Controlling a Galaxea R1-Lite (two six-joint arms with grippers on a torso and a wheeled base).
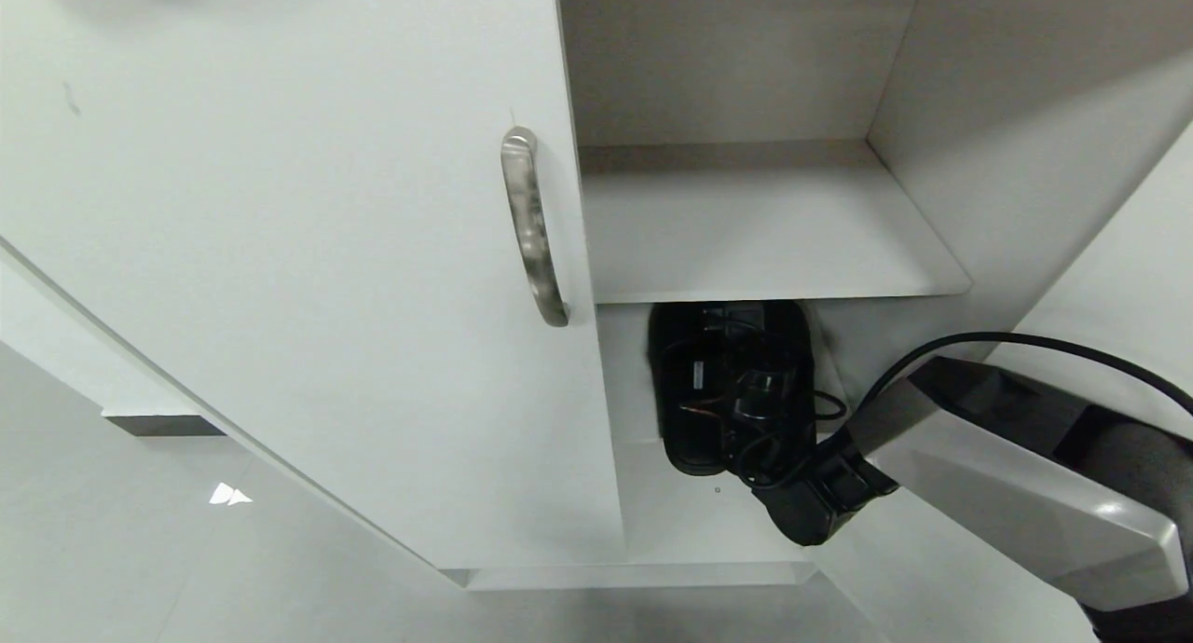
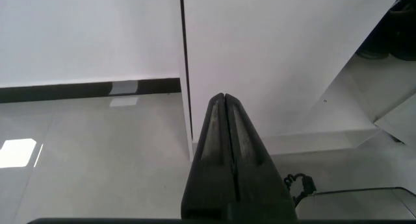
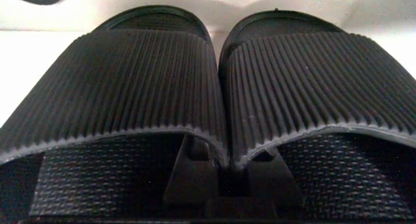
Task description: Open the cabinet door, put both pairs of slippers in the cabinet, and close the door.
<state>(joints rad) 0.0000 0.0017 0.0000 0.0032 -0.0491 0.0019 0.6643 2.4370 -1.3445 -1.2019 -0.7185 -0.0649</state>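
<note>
Pinching the two touching inner side walls of the pair of black ribbed rubber slippers [image 3: 214, 74], the right gripper [image 3: 224, 160] has one finger tucked inside each shoe and its jaws closed on the seam between them, so both hang from a single narrow grip. From where I stand, the pair sits inside the lower compartment of the white cabinet [image 1: 1025, 112], under the white middle shelf [image 1: 764, 242], toes pointing toward the back. I cannot tell whether the soles are touching the compartment's bottom yet. To do this well, I'd lower them until they lie flat before letting go, since soft rubber held by its edges will likely flop or twist if dropped. The heels should end up well inside the front edge so the door can shut. Keeping the pair to one side would leave room for the second pair. The withdrawal wants to be straight and low: the shelf edge is just above the wrist, and the loose black cable [image 1: 979, 340] could catch a strap. To the left, the closed white door [image 1: 280, 252] with its curved metal handle [image 1: 533, 228] stays out of the way. The left gripper [image 2: 224, 104], fingers pressed together on nothing, hangs over the pale floor [image 2: 84, 159] by that door's bottom.
</note>
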